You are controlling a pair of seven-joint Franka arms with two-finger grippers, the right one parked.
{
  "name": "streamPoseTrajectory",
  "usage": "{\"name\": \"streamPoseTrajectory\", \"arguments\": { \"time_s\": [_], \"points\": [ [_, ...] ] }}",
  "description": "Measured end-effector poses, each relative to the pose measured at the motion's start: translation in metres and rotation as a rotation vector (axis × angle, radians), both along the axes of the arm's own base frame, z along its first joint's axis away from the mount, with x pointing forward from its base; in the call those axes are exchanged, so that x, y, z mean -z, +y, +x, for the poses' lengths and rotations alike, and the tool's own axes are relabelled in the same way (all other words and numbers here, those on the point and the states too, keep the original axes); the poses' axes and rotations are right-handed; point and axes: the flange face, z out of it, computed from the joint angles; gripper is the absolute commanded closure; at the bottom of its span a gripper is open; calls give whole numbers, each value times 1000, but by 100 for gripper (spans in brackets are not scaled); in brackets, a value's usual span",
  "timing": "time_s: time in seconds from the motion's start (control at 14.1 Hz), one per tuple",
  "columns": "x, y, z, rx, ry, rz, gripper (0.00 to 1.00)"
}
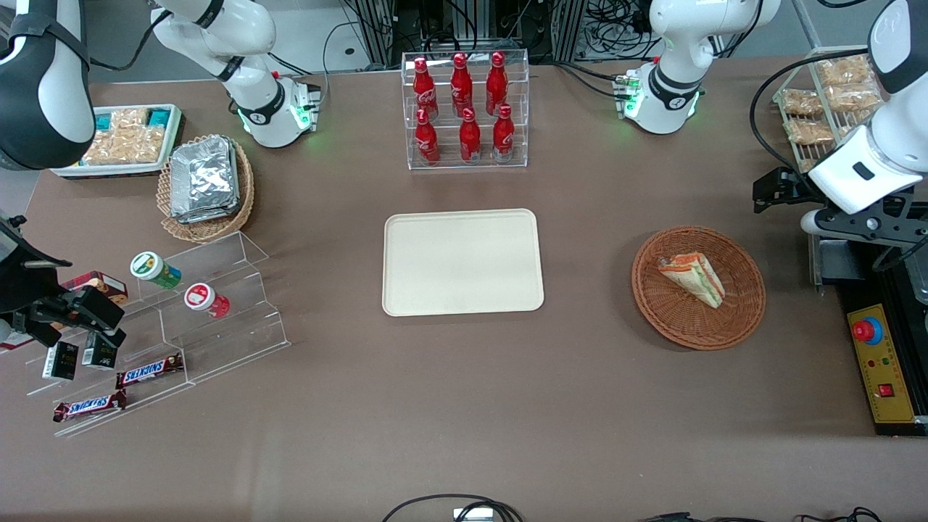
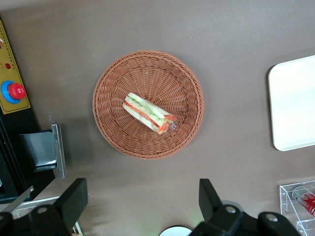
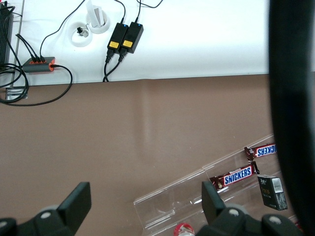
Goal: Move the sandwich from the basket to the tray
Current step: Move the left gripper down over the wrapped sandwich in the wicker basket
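The sandwich (image 1: 694, 277), a triangular wedge in clear wrap with green, orange and red filling, lies in the round reddish-brown wicker basket (image 1: 656, 297). Both also show in the left wrist view, the sandwich (image 2: 147, 113) near the middle of the basket (image 2: 110, 132). The cream-beige tray (image 1: 462, 262) lies flat mid-table with nothing on it; its edge shows in the left wrist view (image 2: 293, 103). My left gripper (image 1: 834, 206) hangs high above the table, toward the working arm's end and a little farther from the front camera than the basket. Its fingers (image 2: 74, 196) stand wide apart and hold nothing.
A clear rack of red bottles (image 1: 464, 109) stands farther from the front camera than the tray. A box with a red emergency button (image 1: 868, 330) sits beside the basket at the working arm's end. A tan basket of foil packets (image 1: 205, 181) and clear snack steps (image 1: 210, 319) lie toward the parked arm's end.
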Motion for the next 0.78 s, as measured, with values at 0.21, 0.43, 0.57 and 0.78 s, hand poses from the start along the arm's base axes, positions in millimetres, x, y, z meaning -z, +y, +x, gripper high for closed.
{"name": "streamPoseTrajectory", "arguments": {
  "time_s": [0.21, 0.43, 0.57, 0.78],
  "points": [
    [2, 1, 1, -1, 4, 0, 0],
    [11, 2, 5, -44, 19, 4, 0],
    [24, 4, 9, -99, 40, 21, 0],
    [58, 5, 16, -191, 44, 48, 0]
  ]
}}
